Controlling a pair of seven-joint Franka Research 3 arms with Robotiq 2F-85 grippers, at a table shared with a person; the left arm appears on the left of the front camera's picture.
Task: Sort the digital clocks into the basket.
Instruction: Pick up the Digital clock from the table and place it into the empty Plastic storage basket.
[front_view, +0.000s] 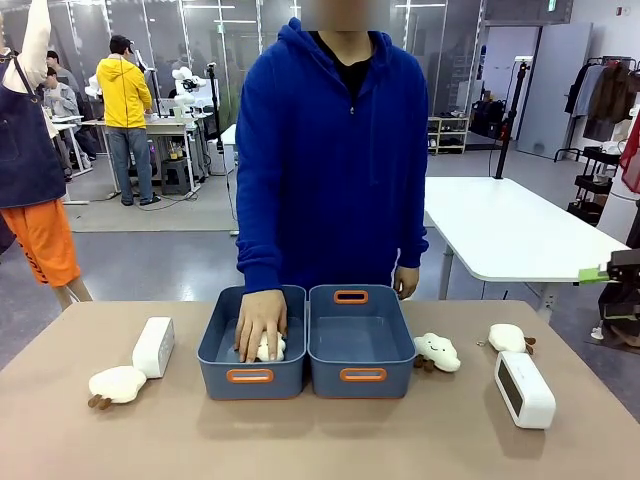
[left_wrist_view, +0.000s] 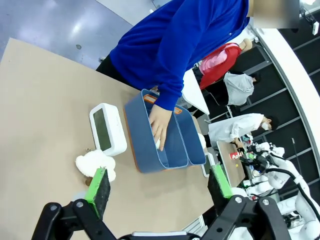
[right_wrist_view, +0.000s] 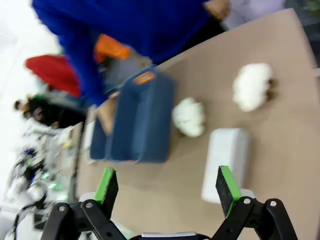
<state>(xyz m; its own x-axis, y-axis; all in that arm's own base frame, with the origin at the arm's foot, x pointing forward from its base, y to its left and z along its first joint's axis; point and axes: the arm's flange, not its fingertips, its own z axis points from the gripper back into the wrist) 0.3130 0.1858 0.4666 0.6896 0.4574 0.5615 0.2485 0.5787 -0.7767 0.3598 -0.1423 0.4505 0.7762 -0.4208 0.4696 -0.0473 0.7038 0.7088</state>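
Two blue-grey baskets stand side by side mid-table: the left basket (front_view: 222, 345) and the right basket (front_view: 360, 340). A person's hand (front_view: 260, 320) presses a cream plush into the left basket. One digital clock (front_view: 153, 347) stands left of the baskets, and shows as the clock (left_wrist_view: 107, 129) in the left wrist view. The other clock (front_view: 523, 388) lies at the right, below my right gripper (right_wrist_view: 166, 187), which is open and empty above the clock (right_wrist_view: 225, 162). My left gripper (left_wrist_view: 159, 185) is open and empty, well above the table. A green pad (front_view: 593, 273) pokes in at the front view's right edge.
Cream plush toys lie loose: one plush (front_view: 117, 384) by the left clock, another plush (front_view: 437, 351) right of the baskets, a third plush (front_view: 510, 338) near the right clock. The person stands at the far edge. Bare tabletop (front_view: 320, 440) lies in front of the baskets.
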